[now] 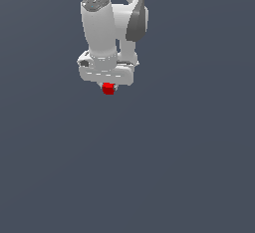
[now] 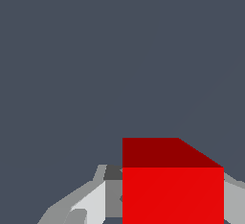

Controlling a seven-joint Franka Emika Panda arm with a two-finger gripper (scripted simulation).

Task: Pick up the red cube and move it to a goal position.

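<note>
- I see the red cube [image 2: 172, 189] sitting between the fingers [image 2: 91, 204], which look clamped on its sides.
- In the exterior view it pokes out just under the white gripper [image 1: 108, 86].
- I judge the pick done (no goal marker shows); carrying it there remains.

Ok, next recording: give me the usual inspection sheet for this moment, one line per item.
Surface: plain dark grey-blue, no marks or edges visible.
Job's things: red cube sits between the fingers, directly under the hand; no goal marker seen.
Clutter: nothing seen.
Grippers: white gripper points down, fingers flanking the cube on both sides; it looks shut on it, contact not certain.
Cables: nothing seen.
Surroundings: only the arm above; nothing else seen.
</note>
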